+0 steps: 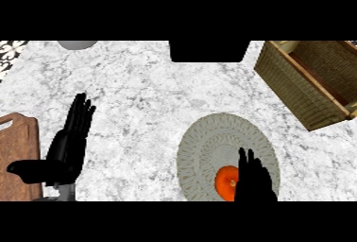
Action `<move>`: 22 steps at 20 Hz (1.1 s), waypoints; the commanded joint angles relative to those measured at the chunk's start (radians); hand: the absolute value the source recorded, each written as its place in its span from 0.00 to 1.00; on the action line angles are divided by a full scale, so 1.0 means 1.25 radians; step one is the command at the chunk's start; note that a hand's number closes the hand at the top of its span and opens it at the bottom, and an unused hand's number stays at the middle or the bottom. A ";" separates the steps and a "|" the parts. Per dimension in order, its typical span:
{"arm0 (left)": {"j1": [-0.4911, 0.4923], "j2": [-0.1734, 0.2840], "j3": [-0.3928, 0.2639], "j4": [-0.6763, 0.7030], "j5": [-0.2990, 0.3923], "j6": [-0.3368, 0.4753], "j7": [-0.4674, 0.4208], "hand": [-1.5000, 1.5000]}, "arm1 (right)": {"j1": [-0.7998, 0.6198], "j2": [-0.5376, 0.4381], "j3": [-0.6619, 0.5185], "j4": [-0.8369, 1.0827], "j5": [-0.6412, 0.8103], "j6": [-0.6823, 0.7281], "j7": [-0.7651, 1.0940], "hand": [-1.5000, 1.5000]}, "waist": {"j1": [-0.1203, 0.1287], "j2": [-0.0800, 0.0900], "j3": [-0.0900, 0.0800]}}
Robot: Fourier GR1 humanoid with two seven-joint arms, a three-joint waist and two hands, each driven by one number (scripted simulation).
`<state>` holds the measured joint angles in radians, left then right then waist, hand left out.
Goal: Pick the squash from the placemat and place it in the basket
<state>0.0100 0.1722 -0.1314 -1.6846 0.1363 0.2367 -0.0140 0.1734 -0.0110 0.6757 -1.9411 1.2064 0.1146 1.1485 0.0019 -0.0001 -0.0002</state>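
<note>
An orange squash (226,182) lies on the round grey woven placemat (216,137), near the mat's lower edge. My right hand (252,179) comes in from the bottom edge with straight fingers, just right of the squash and covering its right side. The wicker basket (289,82) stands tilted at the upper right, well away from the hand. My left hand (66,146) rests open at the left, fingers pointing up, thumb out to the left.
A brown wooden cutting board (17,156) lies at the left edge beside the left hand. A black object (209,51) sits at the top centre and a grey round object (77,44) at the top left. Marble counter (140,104) spreads between them.
</note>
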 commanded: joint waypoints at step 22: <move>0.014 -0.031 0.014 -0.043 -0.039 -0.021 0.035 0.50 | -0.073 0.008 -0.081 0.159 -0.115 -0.033 0.013 1.00 | 0.001 0.000 0.000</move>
<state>-0.0054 0.1399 -0.1031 -1.6942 0.0996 0.2136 0.0144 0.1249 -0.0086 0.5921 -1.7756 1.1146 0.0330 1.0875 0.0010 -0.0003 0.0000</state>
